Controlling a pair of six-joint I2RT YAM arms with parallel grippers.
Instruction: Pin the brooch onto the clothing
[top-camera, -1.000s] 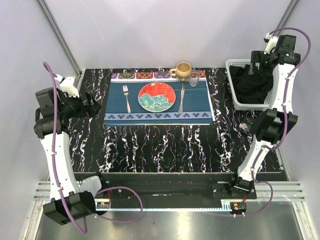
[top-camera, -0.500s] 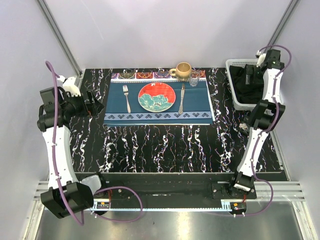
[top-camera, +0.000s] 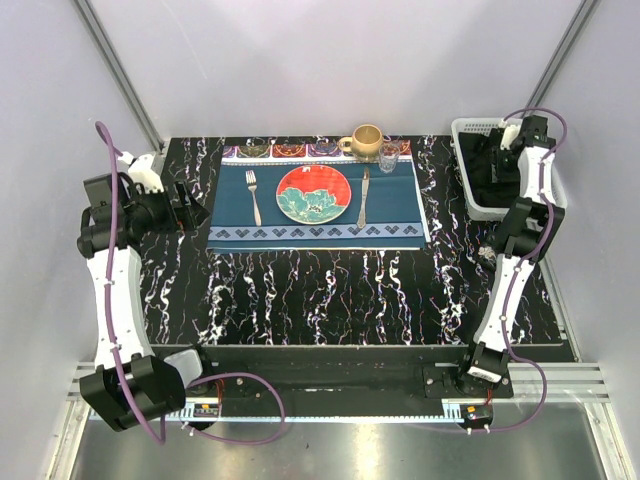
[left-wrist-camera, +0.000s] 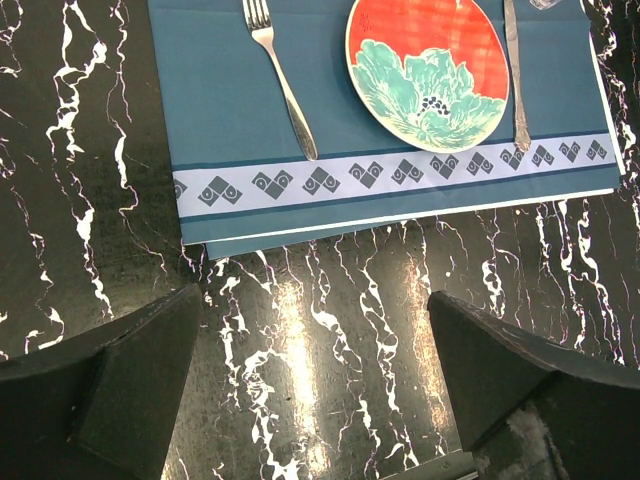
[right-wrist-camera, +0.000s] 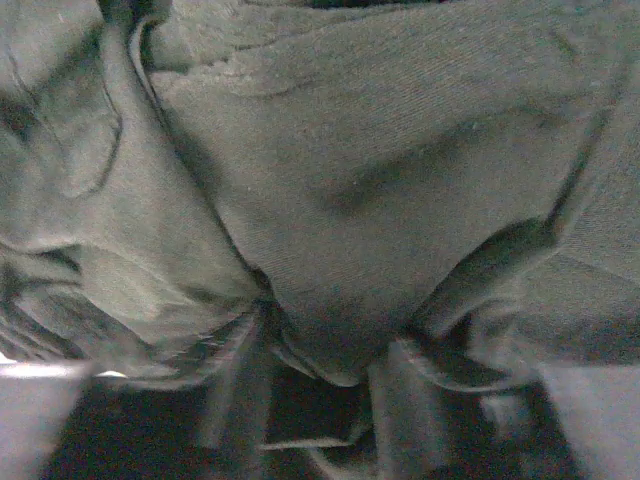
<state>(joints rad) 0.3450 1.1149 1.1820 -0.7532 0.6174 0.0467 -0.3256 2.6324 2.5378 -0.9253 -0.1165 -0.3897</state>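
Though blurred, shows clothing (right-wrist-camera: 380, 150) heaped in the white basket (top-camera: 462, 128) at the table's (top-camera: 330, 290) far right corner, right gripper (right-wrist-camera: 315, 385) sunk into it astride a fold, grip unreadable, left gripper (left-wrist-camera: 315, 330) splayed wide near the left edge, brooch (top-camera: 487, 253) near the right edge.

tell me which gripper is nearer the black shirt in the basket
Right. The right gripper is in the white basket, pressed against the black shirt; the left gripper hangs over the table by the placemat, far across.

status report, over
Left gripper open above table. Right gripper down in shirt, grip unclear. Shirt bunched in basket; brooch near right edge.
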